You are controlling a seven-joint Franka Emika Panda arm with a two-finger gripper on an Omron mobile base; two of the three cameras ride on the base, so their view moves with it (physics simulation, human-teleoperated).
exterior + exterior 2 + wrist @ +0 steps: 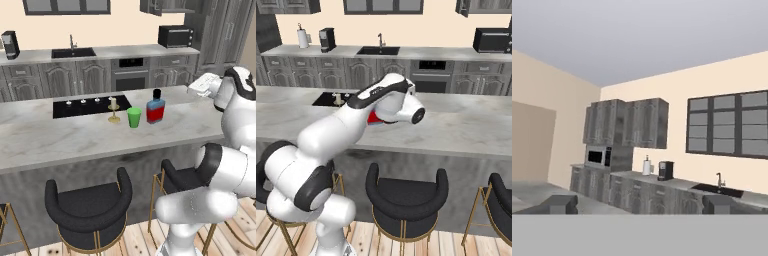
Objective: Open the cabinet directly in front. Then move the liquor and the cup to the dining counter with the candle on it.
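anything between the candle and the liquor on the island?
Yes: the green cup stands between the candle and the liquor, seen in the left base view.

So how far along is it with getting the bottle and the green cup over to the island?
Both look delivered: the squarish blue-and-red liquor bottle and the small green tumbler stand on the light grey marble island, beside the white candle on its gold holder. Nothing is in hand: the gripper is open and empty, pointing across the kitchen. Nothing obvious remains.

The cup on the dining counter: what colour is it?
Plain bright green. The cup shows best in the left base view, between the candle and the liquor.
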